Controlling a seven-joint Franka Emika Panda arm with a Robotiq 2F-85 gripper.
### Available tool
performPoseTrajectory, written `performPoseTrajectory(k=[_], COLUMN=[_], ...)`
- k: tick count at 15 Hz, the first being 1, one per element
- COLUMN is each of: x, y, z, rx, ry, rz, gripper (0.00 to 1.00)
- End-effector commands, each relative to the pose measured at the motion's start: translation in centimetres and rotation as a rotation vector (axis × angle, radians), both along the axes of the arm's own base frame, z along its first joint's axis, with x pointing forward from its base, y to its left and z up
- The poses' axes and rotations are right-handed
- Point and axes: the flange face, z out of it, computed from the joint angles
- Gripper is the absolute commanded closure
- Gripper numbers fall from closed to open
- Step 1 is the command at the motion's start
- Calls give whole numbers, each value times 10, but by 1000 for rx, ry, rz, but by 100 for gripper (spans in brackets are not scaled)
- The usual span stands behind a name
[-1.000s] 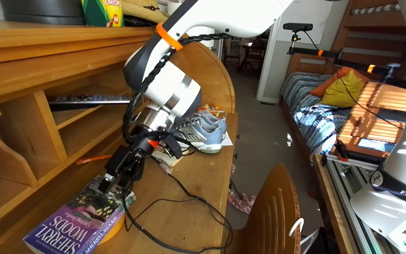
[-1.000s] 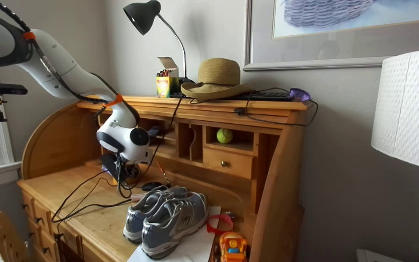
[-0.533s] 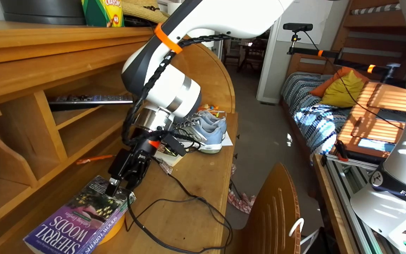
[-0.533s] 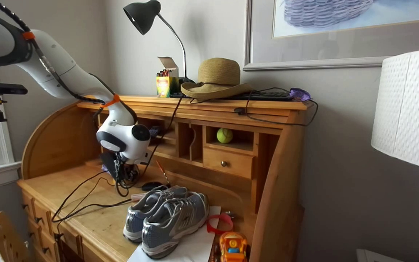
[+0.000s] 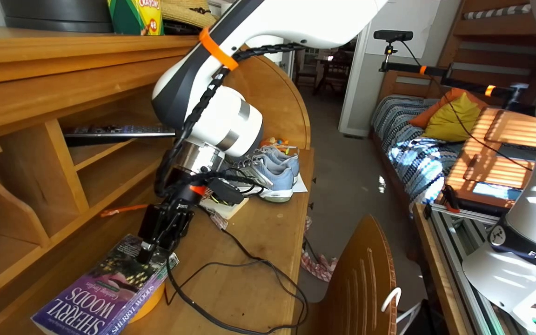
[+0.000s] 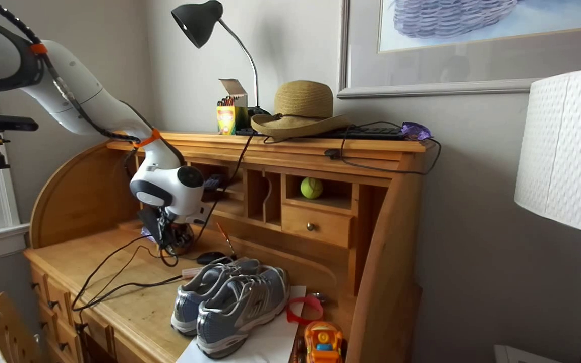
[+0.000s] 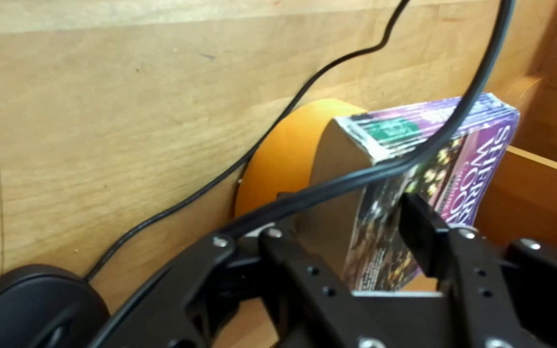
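Observation:
A purple "Sherryl Woods" paperback [image 5: 110,279] lies tilted across a yellow-orange round object [image 5: 149,304] on the wooden desk. My gripper [image 5: 156,251] reaches down over the book's near end. Seen from the wrist, the gripper [image 7: 346,203] stands part-way open, one finger on each side of the book [image 7: 380,241]. The right finger's tip is at the front cover, its inner face still showing. A thick black cable [image 7: 319,195] crosses in front and hides much of the left fingertip, so contact there is unclear.
Cubbyholes with a remote [image 5: 121,131] rise beside the arm. Grey-blue shoes [image 6: 242,307], a black mouse [image 6: 212,258] and an orange toy car [image 6: 323,343] occupy the desk. A thin cord [image 7: 172,208] loops near the book. A wooden chair [image 5: 358,288] stands at the desk's front.
My wrist has tipped slightly toward the cubbyholes and the fingers have drawn closer together about the book's end. The book has shifted very slightly.

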Motion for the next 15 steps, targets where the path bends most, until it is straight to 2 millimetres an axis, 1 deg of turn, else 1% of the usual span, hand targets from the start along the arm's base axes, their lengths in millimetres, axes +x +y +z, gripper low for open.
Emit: performPoseTrajectory(k=[1, 3, 4, 5, 6, 8, 11, 13, 15], x=[-1, 0, -1, -3, -5, -9, -17, -17, -18], y=[3, 2, 0, -3, -10, -26, -57, -65, -64], z=[-1, 2, 4, 5, 9, 14, 20, 19, 17], rx=[-13, -3, -1, 4, -2, -2, 3, -4, -11], ry=[17, 18, 17, 11, 3, -4, -11, 8, 17], rz=[-4, 4, 5, 3, -21, -76, -168, -159, -144], gripper=[73, 85, 88, 88, 91, 92, 92, 92, 92])
